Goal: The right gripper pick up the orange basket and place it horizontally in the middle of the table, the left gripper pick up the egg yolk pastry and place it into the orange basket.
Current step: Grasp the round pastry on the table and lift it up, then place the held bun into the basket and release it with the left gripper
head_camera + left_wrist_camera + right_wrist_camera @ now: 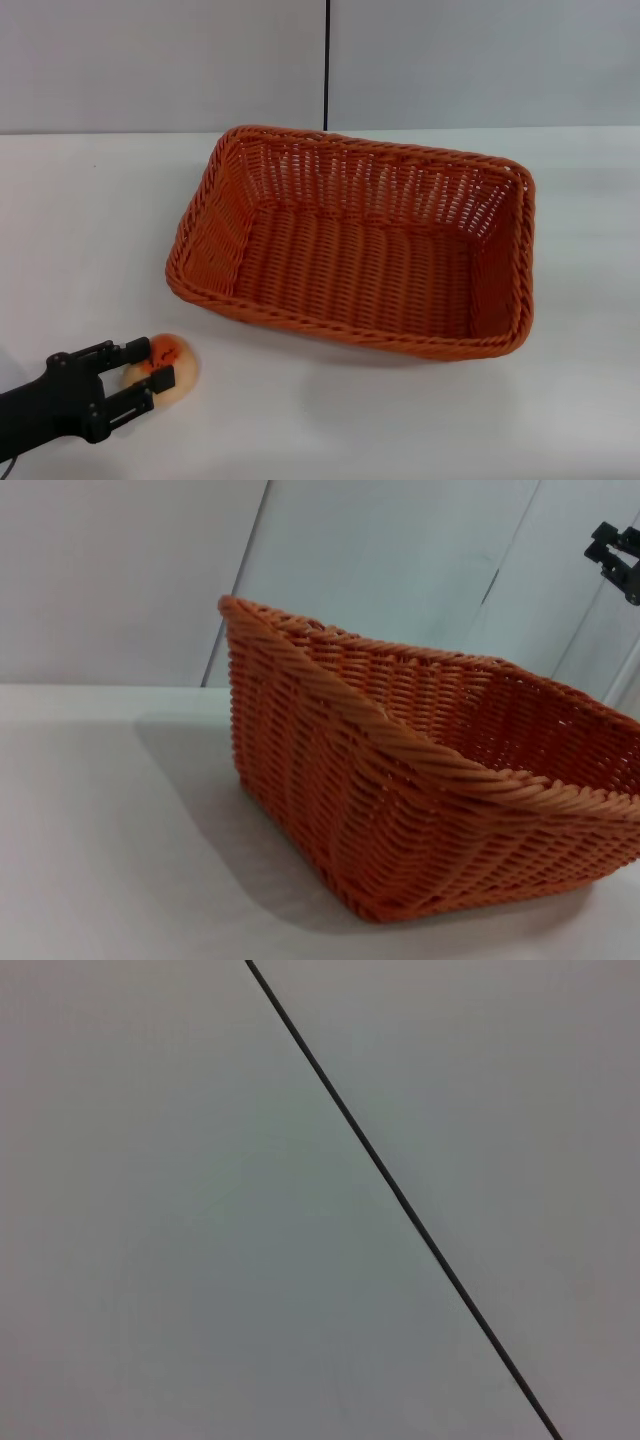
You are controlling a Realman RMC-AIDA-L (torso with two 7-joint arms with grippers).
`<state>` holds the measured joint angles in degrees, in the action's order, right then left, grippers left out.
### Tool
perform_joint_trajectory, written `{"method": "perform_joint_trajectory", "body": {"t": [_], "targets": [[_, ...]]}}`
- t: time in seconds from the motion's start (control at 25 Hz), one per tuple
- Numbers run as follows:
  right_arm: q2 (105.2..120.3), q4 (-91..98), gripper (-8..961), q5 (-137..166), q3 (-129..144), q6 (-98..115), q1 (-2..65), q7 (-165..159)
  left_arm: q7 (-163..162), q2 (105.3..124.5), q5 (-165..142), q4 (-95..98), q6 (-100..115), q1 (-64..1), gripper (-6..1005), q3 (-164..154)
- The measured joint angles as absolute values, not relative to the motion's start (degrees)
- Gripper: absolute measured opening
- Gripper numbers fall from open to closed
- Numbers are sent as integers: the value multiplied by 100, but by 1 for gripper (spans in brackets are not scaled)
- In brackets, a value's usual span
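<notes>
The orange basket lies lengthwise across the middle of the white table, empty; the left wrist view shows its near corner from close by. At the front left, the egg yolk pastry rests on the table. My left gripper reaches in from the lower left corner, its black fingers open around the two sides of the pastry. A black tip of my right gripper shows high up, beyond the basket, in the left wrist view. It is outside the head view.
A grey wall with a dark vertical seam stands behind the table. The right wrist view holds only that wall and seam. Bare tabletop lies between the pastry and the basket's front rim.
</notes>
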<state>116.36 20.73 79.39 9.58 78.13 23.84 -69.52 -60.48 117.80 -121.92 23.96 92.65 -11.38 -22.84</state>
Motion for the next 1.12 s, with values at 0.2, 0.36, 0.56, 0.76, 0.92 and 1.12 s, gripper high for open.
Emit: {"method": "perform_joint_trajectory", "body": {"t": [0.2, 0.36, 0.56, 0.76, 0.92, 1.12], "targets": [[11657, 2016, 366, 7940, 949, 7813, 2359, -6903, -6025, 11773, -12181, 2422, 9283, -1154, 448, -2277], [11653, 1940, 365, 7947, 924, 7813, 2355, -6861, -6023, 11770, -12175, 2429, 9290, -1161, 274, -2274], [11651, 1919, 365, 7951, 923, 7813, 2334, -6821, -6020, 11752, -11990, 2440, 9525, -1168, 207, -1869], [11662, 1916, 365, 7945, 948, 7814, 2314, -6820, -6020, 11760, -11189, 2346, 9864, -1175, 178, -475], [11664, 1907, 365, 7945, 952, 7813, 2311, -6820, -6007, 11777, -10672, 2047, 9918, -1262, 150, 27], [11664, 1854, 365, 7939, 956, 7814, 2311, -6820, -5841, 11790, -10501, 1648, 10216, -1720, 109, -42]]}}
